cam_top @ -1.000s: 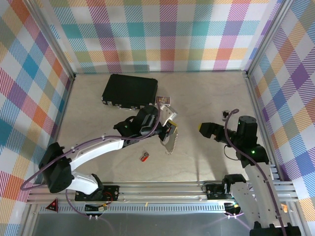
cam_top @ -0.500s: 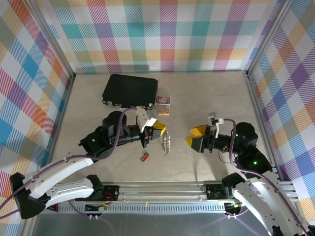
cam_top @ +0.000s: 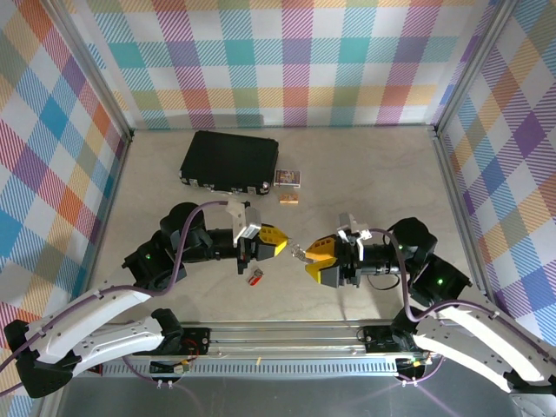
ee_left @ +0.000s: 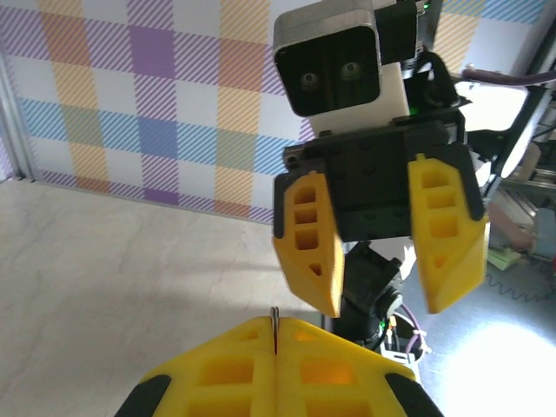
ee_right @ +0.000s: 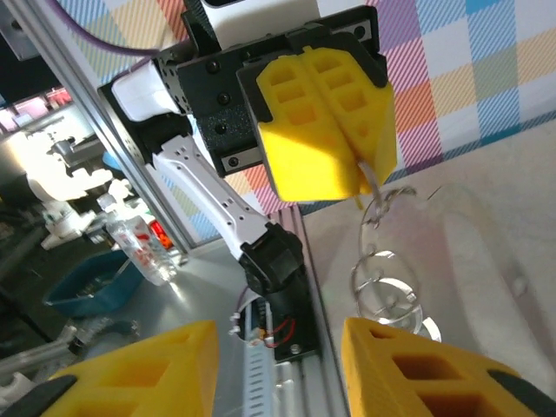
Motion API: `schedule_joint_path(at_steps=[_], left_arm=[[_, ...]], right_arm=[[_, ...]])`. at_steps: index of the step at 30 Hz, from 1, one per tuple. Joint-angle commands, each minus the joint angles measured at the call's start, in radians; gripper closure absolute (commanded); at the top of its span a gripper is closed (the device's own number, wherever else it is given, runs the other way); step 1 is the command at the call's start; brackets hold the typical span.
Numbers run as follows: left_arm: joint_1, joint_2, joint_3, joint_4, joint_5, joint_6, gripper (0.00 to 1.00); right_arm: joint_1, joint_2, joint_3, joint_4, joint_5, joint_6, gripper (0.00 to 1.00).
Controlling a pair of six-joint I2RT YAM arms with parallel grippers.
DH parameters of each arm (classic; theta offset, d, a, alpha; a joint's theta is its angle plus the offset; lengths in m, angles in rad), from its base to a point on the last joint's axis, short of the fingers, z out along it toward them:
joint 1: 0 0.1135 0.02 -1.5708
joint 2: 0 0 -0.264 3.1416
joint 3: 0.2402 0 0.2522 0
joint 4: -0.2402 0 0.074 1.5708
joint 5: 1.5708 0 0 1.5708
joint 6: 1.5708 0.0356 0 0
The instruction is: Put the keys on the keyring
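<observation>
Okay, at the back left of the worktop (cam_top: 373, 174) you've got a black case (cam_top: 230, 161). A small red-and-white card box (cam_top: 287, 178) sits just beside its right end, and a tan block (cam_top: 288, 198) just in front of that box.

Your left gripper (cam_top: 283, 244) is mid-worktop pointing right, jaws clamped tight on the keyring (cam_top: 297, 253). On your left wrist view a thin metal edge is pinched in the seam between the yellow pads (ee_left: 226, 373). The silvery loops hang off the jaw tips.

The keys (cam_top: 254, 277), with the red tag, lie flat on the worktop just in front of the left jaws. They're apart from the keyring and nothing touches them.

Your right gripper (cam_top: 309, 258) faces the left one nose to nose. Its jaws stand apart with nothing clamped, and the keyring hangs just beside their tips.
</observation>
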Motion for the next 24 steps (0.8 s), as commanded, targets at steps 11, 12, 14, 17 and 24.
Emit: schedule_joint_path(at_steps=[11,12,14,17,24], left_arm=[[-0.006,-0.016,0.002,0.196,0.146,-0.066,1.0],[-0.006,-0.016,-0.002,0.207,0.146,-0.072,1.0],[-0.006,-0.014,-0.009,0.227,0.148,-0.083,1.0],[-0.007,-0.008,-0.021,0.252,0.148,-0.096,1.0],[-0.007,-0.002,-0.033,0.284,0.141,-0.114,1.0]], right_arm=[[0.03,-0.001,0.062,0.078,0.071,-0.039,0.65],[0.033,-0.001,0.06,0.089,0.074,-0.037,0.63],[0.036,0.002,0.061,0.107,0.084,-0.032,0.6],[0.04,0.011,0.064,0.125,0.09,-0.025,0.57],[0.046,0.028,0.06,0.18,0.117,0.002,0.5]])
